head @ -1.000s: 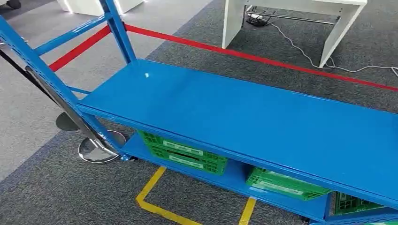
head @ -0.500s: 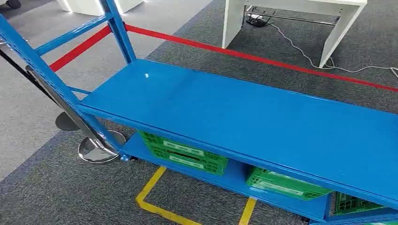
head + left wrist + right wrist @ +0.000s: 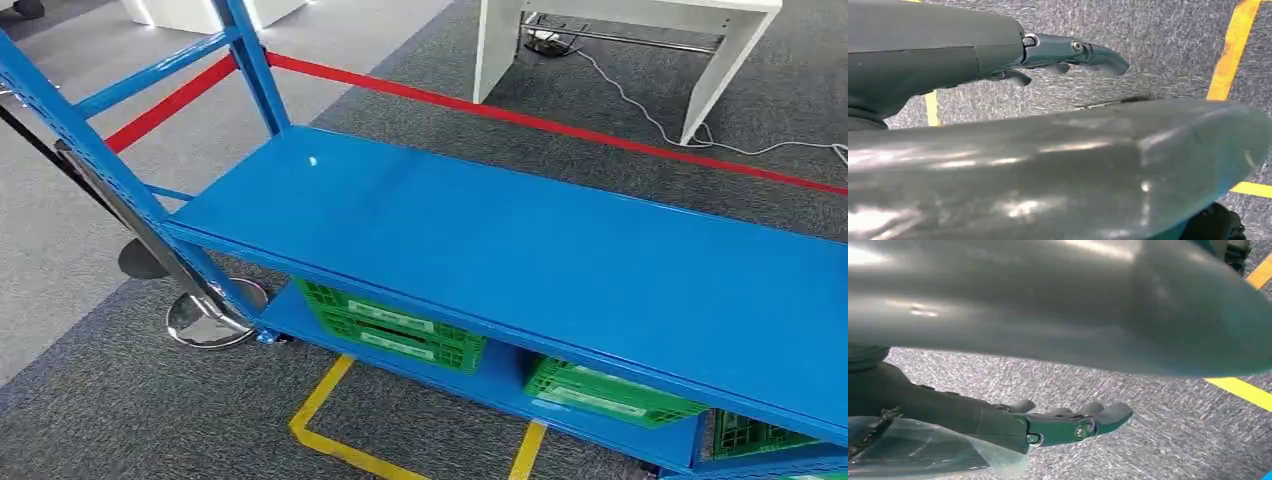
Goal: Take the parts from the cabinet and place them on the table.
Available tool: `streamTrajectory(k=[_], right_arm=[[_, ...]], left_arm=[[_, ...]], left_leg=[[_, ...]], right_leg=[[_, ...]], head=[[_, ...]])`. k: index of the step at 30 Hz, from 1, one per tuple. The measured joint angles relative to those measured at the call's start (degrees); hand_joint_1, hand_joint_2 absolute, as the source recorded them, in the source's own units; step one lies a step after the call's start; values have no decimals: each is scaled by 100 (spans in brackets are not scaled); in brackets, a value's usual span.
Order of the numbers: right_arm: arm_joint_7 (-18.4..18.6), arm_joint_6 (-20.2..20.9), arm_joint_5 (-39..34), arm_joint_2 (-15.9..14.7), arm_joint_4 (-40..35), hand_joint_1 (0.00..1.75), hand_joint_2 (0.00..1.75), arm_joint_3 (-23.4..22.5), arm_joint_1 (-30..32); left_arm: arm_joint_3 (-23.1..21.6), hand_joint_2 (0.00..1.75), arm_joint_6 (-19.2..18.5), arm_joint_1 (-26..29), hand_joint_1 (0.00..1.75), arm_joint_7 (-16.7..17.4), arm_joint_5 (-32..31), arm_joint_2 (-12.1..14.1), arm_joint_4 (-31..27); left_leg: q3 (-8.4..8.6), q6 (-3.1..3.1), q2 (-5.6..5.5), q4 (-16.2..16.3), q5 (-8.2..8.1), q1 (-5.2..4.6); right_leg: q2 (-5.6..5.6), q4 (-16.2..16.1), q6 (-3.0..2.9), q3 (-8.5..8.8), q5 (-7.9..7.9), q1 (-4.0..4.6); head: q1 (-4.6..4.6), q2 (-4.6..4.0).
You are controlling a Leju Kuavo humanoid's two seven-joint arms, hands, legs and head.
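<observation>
The blue cabinet (image 3: pixel 520 250) stands in front of me in the head view, its wide top shelf bare. On its lower shelf sit green crates (image 3: pixel 390 325), a second (image 3: pixel 600 392) and a third (image 3: pixel 750 435). My left hand (image 3: pixel 1068 52) hangs over grey carpet with its fingers stretched out and nothing in them. My right hand (image 3: pixel 1058 425) also hangs over the carpet; it is open and holds nothing, with clear plastic in view beside its back, close to the wrist.
A white table (image 3: pixel 620 30) stands beyond the cabinet, with a cable (image 3: pixel 640 100) trailing on the floor below it. Yellow tape marks the carpet, and a red barrier belt runs above it. A chrome post base (image 3: pixel 205 320) sits by the cabinet's left leg.
</observation>
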Motion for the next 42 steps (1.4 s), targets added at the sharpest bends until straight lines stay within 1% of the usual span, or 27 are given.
streamTrajectory(k=[17,25,29,31,35,37,38,39,40,41,42], right_arm=[[9,0,2,-9,0,0,0,15,-4],[-149,0,-225,-9,0,0,0,15,1],[-203,0,-321,-9,-2,0,0,13,1],[-214,0,-350,-9,-2,0,0,13,0],[-229,0,-385,-9,-2,0,0,13,0],[-238,0,-387,-9,-2,0,0,13,0],[-243,0,-387,-9,-9,0,0,13,-1],[-247,0,-387,-17,-15,0,0,13,-4],[-247,0,-387,-17,-15,0,0,13,-1],[-249,0,-389,-17,-15,0,0,13,-2],[-247,0,-398,-20,-15,0,0,13,-3]], left_arm=[[-15,0,-20,-6,0,-35,76,0,0],[-17,0,4,-6,0,-70,111,0,-2],[-17,0,22,-5,0,-83,114,17,-2],[-17,0,28,-5,0,-83,118,31,-2],[-20,0,37,-5,0,-85,127,48,-2],[-20,0,37,-5,0,-85,129,55,-4],[-20,0,39,-6,0,-85,129,63,-4],[-20,0,39,-11,0,-87,131,59,-9],[-20,0,39,-11,0,-92,129,61,-11],[-20,0,39,-7,0,-92,131,61,-11],[-22,0,39,-5,0,-92,133,59,-11]], left_leg=[[0,0,0,0,0,0],[1,0,0,0,0,0],[0,7,0,11,-4,-14],[0,21,0,17,-12,-23],[-2,58,1,37,-25,-48],[-4,103,3,32,-15,-67],[4,136,5,-20,14,-64],[75,176,27,-155,96,15],[109,198,46,-204,110,10],[106,217,51,-213,123,13],[101,217,60,-211,121,12]], right_leg=[[0,0,0,0,0,0],[0,0,0,0,0,0],[-1,-7,13,1,9,-13],[-1,-8,17,1,10,-21],[1,-15,60,9,16,-48],[4,-46,98,14,36,-65],[5,-72,124,29,50,-57],[-5,-38,134,-19,11,-52],[-30,95,132,-72,-91,-31],[-27,482,125,-263,-307,-30],[-29,926,133,-484,-503,-32]], head=[[0,0],[0,0],[0,0],[-2,0],[0,0],[-4,0],[-4,0],[0,0],[22,0],[39,0],[48,0]])
